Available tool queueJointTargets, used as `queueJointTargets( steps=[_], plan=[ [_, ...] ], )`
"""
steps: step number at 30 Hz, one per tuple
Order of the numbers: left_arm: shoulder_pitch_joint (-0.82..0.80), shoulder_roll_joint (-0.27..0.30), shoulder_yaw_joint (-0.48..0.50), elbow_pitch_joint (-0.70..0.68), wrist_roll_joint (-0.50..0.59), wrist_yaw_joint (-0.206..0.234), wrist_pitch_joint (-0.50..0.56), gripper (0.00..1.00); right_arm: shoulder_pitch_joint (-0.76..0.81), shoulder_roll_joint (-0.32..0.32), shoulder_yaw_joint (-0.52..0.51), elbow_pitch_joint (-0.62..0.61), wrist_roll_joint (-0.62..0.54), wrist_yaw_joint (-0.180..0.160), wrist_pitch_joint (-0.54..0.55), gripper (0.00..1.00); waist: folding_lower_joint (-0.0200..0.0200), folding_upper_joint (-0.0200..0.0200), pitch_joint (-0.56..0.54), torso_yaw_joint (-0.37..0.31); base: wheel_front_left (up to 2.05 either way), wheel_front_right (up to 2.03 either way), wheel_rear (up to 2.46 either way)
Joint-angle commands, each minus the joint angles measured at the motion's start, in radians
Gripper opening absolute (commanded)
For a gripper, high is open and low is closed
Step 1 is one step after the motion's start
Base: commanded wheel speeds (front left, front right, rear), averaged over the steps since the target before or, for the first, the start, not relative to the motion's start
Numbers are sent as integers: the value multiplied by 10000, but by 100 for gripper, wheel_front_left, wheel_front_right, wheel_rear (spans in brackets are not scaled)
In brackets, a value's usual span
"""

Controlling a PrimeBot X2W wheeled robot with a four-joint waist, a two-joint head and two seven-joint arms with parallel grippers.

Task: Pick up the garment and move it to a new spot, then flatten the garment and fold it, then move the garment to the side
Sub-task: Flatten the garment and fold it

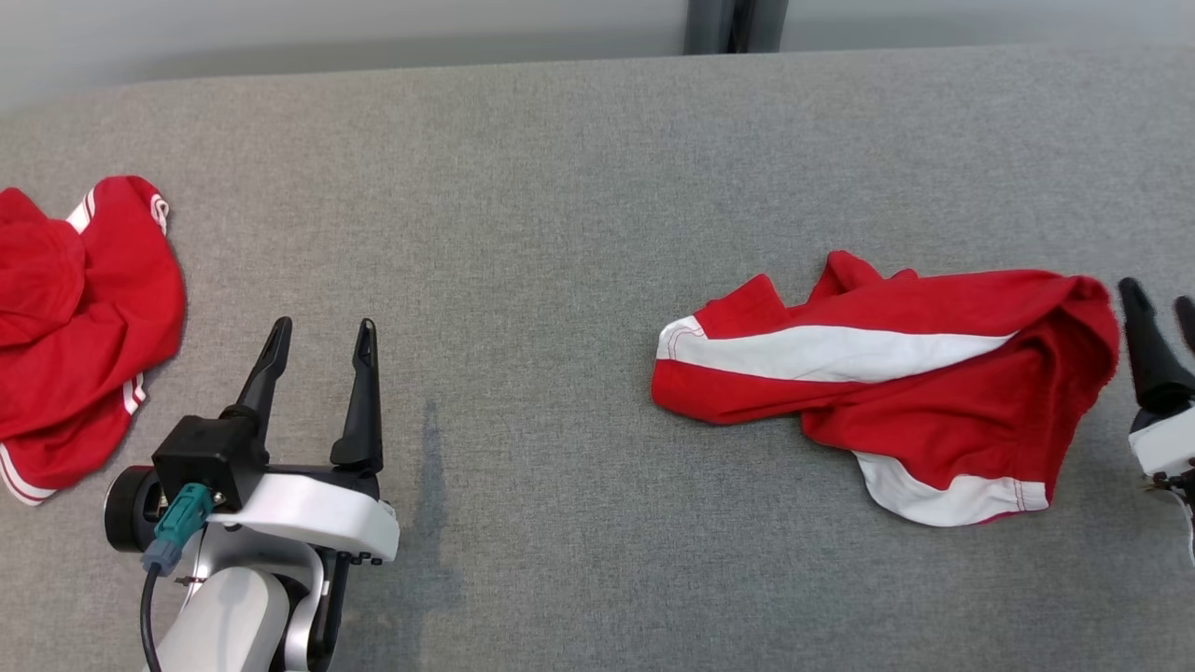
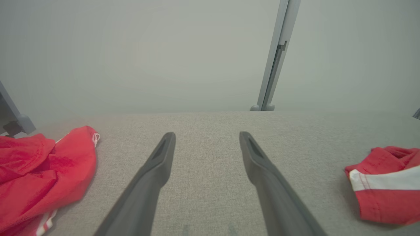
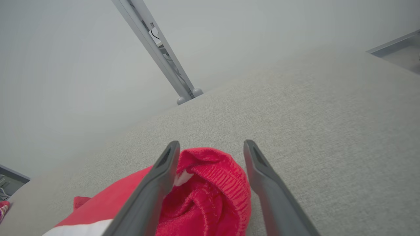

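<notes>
The light is bright, soft and even, with no glare on the grey table (image 1: 560,168). Only thin, soft shadows lie under the red garment (image 1: 896,392). Both wrist views look a bit hazy, the wall (image 2: 131,49) far back is foggy, and the table's far edge bends near the sides.

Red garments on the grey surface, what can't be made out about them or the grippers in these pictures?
Left garment: head view's left edge cuts it off.
Right garment: folded over itself, so its full shape is hidden; the right wrist view's bottom edge crops it.
Right gripper: head view's right edge cuts it; whether its jaws touch the cloth is unclear.
</notes>
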Motion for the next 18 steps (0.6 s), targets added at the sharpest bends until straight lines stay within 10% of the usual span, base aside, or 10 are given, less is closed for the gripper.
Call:
queueJointTargets(
  steps=[1,7,18],
  plan=[
    [-67,57,58,27,-48,46,-57,100,104,-73,-103,17,-363,0,-575,100,0,0,-135,-39,0,0,0],
    [199,182,222,-41,-49,255,-122,100,523,157,-233,-1003,-2396,0,-2279,100,0,0,-522,-169,0,0,0],
    [691,400,258,-393,-10,500,-28,100,1973,1580,32,-3854,-5259,0,-2247,100,0,0,-1296,-193,0,0,0]
  ],
)
